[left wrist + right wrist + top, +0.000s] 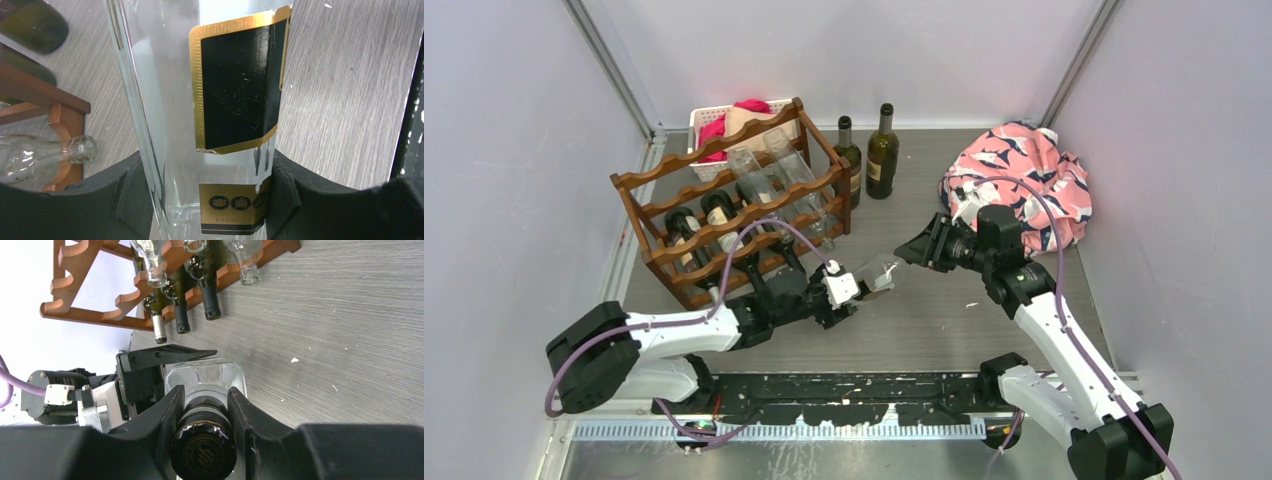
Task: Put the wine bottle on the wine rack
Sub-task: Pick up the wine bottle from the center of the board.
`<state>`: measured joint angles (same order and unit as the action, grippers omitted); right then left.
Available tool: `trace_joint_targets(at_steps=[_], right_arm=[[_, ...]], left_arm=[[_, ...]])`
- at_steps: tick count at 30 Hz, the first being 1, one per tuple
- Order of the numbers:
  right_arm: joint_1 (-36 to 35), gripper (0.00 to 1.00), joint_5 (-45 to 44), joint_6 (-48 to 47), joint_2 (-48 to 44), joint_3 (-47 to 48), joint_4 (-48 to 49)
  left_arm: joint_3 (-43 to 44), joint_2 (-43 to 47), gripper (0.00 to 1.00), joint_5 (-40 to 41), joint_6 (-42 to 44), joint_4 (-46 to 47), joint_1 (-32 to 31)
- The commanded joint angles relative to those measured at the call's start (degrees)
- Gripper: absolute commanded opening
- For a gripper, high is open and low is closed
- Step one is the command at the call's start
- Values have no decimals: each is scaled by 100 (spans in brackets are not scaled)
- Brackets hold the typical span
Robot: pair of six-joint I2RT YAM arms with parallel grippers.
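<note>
While the grey table [944, 320] fills most of the view, what matters to us is the wine rack [744, 212] at its back left. Dark bottles [686, 235] lie in its lower tiers and clear bottles [769, 160] across the top. The wine bottle [879, 272] is tilted neck up in front of the rack's right end, between the two arms; whether it rests on the table we cannot tell. The right gripper [205, 392] is opening around its capped neck. The left gripper [207, 160] has its fingers [120, 200] against both sides of the clear body, just below the black-and-gold label [240, 85]. We judge it heavy, rigid, slick, breakable glass. So the body is where we would carry it, with the neck hold let go.
</note>
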<state>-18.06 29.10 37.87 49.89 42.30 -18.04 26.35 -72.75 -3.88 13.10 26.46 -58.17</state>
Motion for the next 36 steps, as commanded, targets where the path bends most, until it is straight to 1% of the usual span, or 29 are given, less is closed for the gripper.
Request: trace_joint_targets(at_steps=[1, 3, 5, 6, 7, 9, 12, 15, 18, 20, 23, 27, 31, 36], right_arm=[[-1, 37, 805, 235, 54, 184, 736], [-4, 60, 928, 137, 81, 201, 636], [-4, 78, 1020, 33, 65, 212, 509], [-4, 85, 1043, -63, 58, 237, 398], [-4, 89, 1061, -171, 50, 271, 246], [-1, 94, 1133, -410, 73, 354, -123], [-4, 97, 1313, -712, 153, 441, -543], [-5, 97, 1633, -936, 291, 461, -821], [-128, 97, 1820, -1338, 473, 532, -1224], [-324, 97, 1740, -1630, 544, 580, -1502], [-802, 97, 1423, -1904, 576, 553, -1688], [-1282, 98, 1190, -2251, 272, 357, -1609], [-1368, 100, 1142, -2513, 221, 304, -1649], [-1555, 100, 1056, -2788, 649, 447, -1873]], left_arm=[[415, 562, 0, -855, 715, -1140, 146], [610, 786, 0, -1144, 989, -1980, 265], [781, 1011, 0, -1380, 1223, -2648, 410], [917, 1121, 0, -1500, 1373, -3169, 490], [1022, 1211, 0, -1582, 1563, -3543, 557], [1260, 1385, 0, -1736, 1868, -4237, 656], [1641, 1505, 0, -1809, 2270, -5145, 736], [1881, 1568, 0, -2069, 2754, -5801, 842], [2025, 1527, 0, -2298, 3142, -6247, 992], [2106, 1474, 0, -2431, 3315, -6465, 1122], [2137, 1476, 0, -2645, 3424, -6570, 1325], [2104, 1598, 0, -2998, 3482, -6522, 1491], [2157, 1607, 0, -3290, 3474, -6570, 1575], [2214, 1667, 0, -3435, 3452, -6607, 1598]])
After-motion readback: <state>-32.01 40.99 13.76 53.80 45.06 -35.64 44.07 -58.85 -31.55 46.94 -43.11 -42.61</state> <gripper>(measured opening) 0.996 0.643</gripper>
